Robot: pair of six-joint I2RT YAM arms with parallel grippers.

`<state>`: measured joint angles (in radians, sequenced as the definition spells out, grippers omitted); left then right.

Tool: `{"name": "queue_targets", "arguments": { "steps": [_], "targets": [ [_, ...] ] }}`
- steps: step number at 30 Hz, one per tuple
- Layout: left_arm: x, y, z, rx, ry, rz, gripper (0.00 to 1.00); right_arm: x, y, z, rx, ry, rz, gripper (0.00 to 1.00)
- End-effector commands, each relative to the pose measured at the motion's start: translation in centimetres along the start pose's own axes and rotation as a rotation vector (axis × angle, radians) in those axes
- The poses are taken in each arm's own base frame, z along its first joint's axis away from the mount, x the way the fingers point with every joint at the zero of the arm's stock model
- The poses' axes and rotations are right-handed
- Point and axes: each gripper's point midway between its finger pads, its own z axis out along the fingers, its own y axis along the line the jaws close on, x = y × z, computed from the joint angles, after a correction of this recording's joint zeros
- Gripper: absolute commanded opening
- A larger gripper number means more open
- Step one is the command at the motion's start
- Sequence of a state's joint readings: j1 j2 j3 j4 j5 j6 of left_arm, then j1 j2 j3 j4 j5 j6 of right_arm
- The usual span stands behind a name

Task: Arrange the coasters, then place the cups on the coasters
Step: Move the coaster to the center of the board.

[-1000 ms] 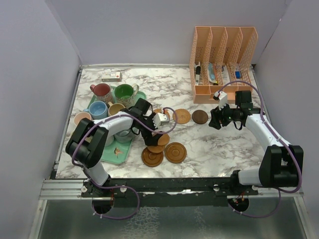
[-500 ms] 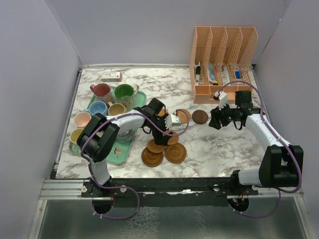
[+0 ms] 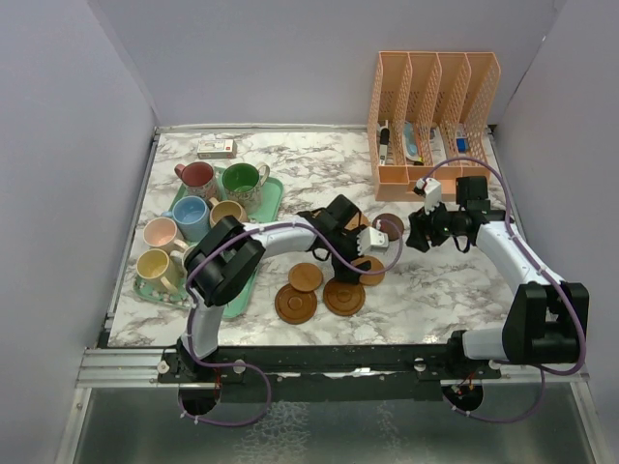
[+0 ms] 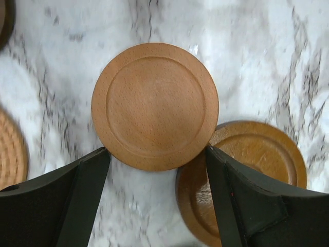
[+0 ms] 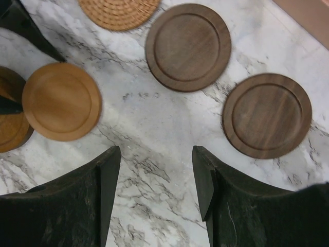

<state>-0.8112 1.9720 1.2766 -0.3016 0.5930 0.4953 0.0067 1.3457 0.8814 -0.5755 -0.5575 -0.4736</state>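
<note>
Top camera only gave the layout: cups bunched on and around the mint-green tray [image 3: 274, 187] far left, and I could count a red mug [image 3: 197, 175], green mug [image 3: 241, 179], blue mug [image 3: 191, 213], tan mug [image 3: 228, 211], pink mug [image 3: 160, 232] and yellow mug [image 3: 155, 263]. Coasters lay scattered mid-table with the left arm stretched across them. The left wrist camera showed what that arm hid: left gripper [image 4: 157, 154] over a light wooden coaster [image 4: 155, 105] lying flat on the marble table [image 3: 319, 164], its edge lapping an amber coaster [image 4: 252, 170], with a woven coaster [image 4: 7, 149] at the frame edge. Jaws were wide, one finger on either side of the light coaster's near rim; I couldn't tell if the pads touched it. The right wrist camera added two dark brown coasters [image 5: 187, 46] [image 5: 267, 114], lying apart. Right gripper [image 5: 157, 154] was roughly half open over bare marble, gripping nothing. Small box [image 3: 216, 148] at back left and the orange file rack [image 3: 432, 97]: any print too small to read.
</note>
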Motion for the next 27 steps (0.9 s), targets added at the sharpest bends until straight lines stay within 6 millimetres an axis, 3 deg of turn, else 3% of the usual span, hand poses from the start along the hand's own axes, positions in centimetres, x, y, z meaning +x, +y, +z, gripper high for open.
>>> {"name": "queue_targets", "arguments": {
  "steps": [1, 6, 10, 16, 20, 27],
  "targets": [
    [0.4, -1.5, 3.5, 0.041, 0.053, -0.04, 0.79, 0.2, -3.2, -0.9, 0.195, 0.033, 0.049, 0.59],
    [-2.4, -1.6, 6.7, 0.007, -0.003, -0.028, 0.78, 1.3, -6.5, -2.1, 0.344, 0.066, 0.118, 0.59],
    [-5.0, -1.5, 6.9, -0.023, -0.094, -0.025, 0.8, 2.0, -6.2, -2.1, 0.319, 0.082, 0.118, 0.59],
    [-6.5, -2.6, 3.2, -0.047, -0.188, 0.093, 0.91, 1.7, -2.2, -1.3, 0.084, 0.044, 0.014, 0.59],
    [-4.9, -3.1, 0.7, -0.037, -0.19, 0.139, 0.95, 2.1, 0.6, -0.9, -0.074, 0.022, -0.04, 0.59],
    [-2.6, -3.0, -4.9, -0.045, -0.232, 0.134, 0.96, 5.1, 2.9, 0.6, -0.187, 0.079, -0.116, 0.55]
  ]
}}
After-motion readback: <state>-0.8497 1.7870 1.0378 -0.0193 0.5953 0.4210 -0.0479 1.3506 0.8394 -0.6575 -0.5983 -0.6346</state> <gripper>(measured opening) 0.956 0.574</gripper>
